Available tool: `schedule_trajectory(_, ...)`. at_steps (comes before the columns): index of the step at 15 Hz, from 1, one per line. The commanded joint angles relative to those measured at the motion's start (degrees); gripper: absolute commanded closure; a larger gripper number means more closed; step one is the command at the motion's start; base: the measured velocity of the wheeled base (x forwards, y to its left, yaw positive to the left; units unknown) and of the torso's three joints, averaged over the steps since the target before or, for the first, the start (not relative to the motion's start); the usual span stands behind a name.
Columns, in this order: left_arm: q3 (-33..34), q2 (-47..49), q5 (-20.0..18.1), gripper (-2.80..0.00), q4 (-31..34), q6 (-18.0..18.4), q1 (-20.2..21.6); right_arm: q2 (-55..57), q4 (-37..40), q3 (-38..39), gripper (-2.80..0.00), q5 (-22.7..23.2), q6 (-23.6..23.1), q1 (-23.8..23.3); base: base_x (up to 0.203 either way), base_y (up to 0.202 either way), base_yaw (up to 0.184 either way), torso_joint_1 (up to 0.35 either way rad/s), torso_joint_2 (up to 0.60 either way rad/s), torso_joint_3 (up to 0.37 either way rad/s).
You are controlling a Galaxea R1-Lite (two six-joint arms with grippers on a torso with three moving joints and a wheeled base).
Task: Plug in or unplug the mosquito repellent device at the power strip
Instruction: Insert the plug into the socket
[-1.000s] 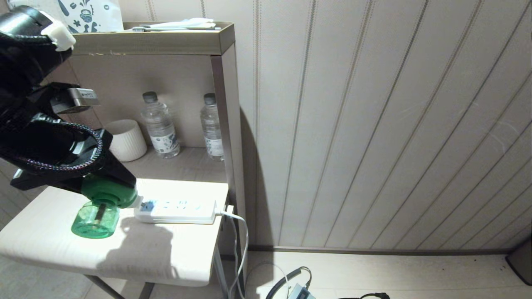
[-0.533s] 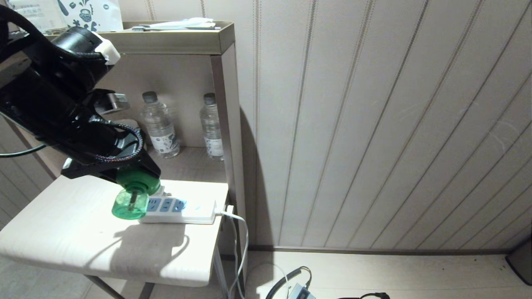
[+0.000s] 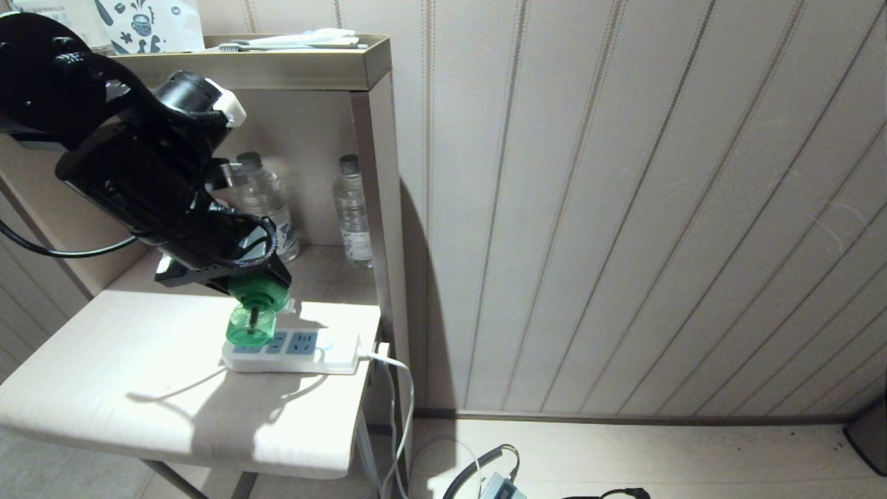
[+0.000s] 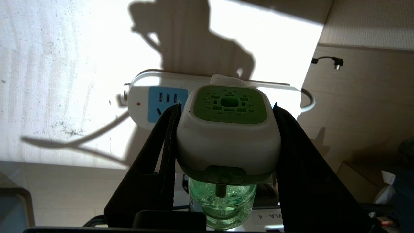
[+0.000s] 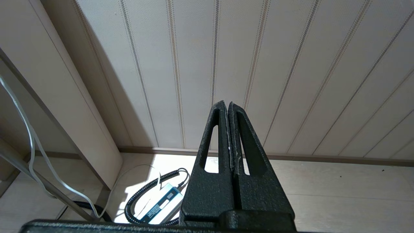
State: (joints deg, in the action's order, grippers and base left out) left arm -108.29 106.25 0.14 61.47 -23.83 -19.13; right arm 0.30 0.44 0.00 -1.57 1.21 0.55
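- Since a second ago the left gripper (image 3: 258,294) has swung in from the table's left side and now hangs over the power strip (image 3: 294,352), carrying the mosquito repellent device (image 3: 255,315) with it; the strip itself has not shifted.
- That gripper is clamped on the device: in the left wrist view its two matte black, wedge-shaped fingers (image 4: 155,155) press flat against both sides of the rounded white plastic head (image 4: 228,142).
- The head's face is a green square panel with slotted vents, smooth and matte.
- Below it sits the translucent green bottle (image 4: 223,202), ribbed glassy plastic with liquid inside and a dark wick down the middle.
- The device sits over the left end of the strip; whether its prongs are touching a socket is hard to judge, since the head hides them.
- The power strip is a long flat white bar with rounded corners and pale blue sockets, lying on the pale wood-grain table (image 3: 138,388); its white cord (image 3: 402,402) droops off the right edge.
- Back in the shelf alcove, two clear water bottles (image 3: 353,211) with dark caps stand upright, water in them.
- The right gripper (image 5: 229,106) is parked low near the striped wall panelling, its black slotted fingers pressed together with nothing between.
- A coiled black cable (image 5: 148,191) and a small adapter lie on the floor beneath.
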Motion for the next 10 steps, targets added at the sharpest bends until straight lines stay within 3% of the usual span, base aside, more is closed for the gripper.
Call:
schedule_trajectory(1,-0.1,1.7,0.1,0.0,-0.3,-0.2,0.0,0.0,0.0,0.0,0.0,0.0,0.0,0.0,0.0,0.0,0.0,0.0,0.0,0.0)
schedule_trajectory(10,-0.1,3.3,0.1,0.0,-1.1,-0.4,-0.1,0.0,0.0,0.0,0.0,0.0,0.0,0.0,0.0,0.0,0.0,0.0,0.0,0.0)
